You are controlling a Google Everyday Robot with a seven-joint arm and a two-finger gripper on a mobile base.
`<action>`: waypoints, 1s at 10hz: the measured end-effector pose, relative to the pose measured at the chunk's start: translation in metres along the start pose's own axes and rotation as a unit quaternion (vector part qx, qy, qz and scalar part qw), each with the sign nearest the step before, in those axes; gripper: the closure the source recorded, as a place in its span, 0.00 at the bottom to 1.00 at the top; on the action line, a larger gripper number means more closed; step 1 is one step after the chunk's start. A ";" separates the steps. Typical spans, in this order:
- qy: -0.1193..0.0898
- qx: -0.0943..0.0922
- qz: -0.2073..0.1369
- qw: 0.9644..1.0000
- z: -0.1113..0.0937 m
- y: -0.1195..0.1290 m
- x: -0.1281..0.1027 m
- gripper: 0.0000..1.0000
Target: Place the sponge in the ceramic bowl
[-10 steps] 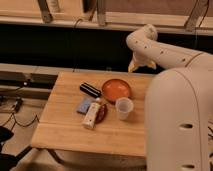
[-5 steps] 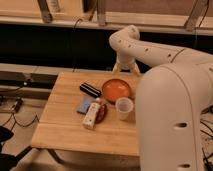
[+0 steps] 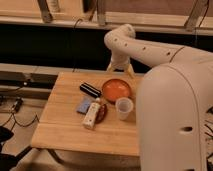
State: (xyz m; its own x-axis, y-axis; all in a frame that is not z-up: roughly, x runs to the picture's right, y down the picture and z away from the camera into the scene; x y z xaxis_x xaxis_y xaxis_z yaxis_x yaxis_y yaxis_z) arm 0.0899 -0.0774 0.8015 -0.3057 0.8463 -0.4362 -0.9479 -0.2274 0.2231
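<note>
The sponge (image 3: pixel 83 105), a small flat blue pad, lies on the wooden table (image 3: pixel 65 135) left of centre, touching a long white bar. Right of it and farther back stands the ceramic bowl (image 3: pixel 116 90), shallow, orange-red and with nothing in it. My gripper (image 3: pixel 120 70) hangs from the white arm over the table's back edge, just behind the bowl. Its fingers are spread open and hold nothing. It is well clear of the sponge.
A black rectangular block (image 3: pixel 90 90) lies left of the bowl. The white bar (image 3: pixel 92 114) rests on a dark red item in front of the sponge. A translucent cup (image 3: pixel 124 108) stands in front of the bowl. The arm's bulky white body (image 3: pixel 172 120) fills the right side.
The arm has swung left, so the gripper has moved from the table's back right to just behind the bowl. The things on the table have not moved.
</note>
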 end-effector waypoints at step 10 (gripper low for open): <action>0.043 -0.047 -0.123 0.990 0.007 0.115 0.077 0.20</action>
State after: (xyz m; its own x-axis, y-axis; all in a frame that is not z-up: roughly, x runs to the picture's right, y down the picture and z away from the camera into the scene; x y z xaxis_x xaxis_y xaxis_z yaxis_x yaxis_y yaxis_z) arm -0.0417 -0.0347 0.7995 -0.0672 0.8384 -0.5408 -0.9976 -0.0664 0.0210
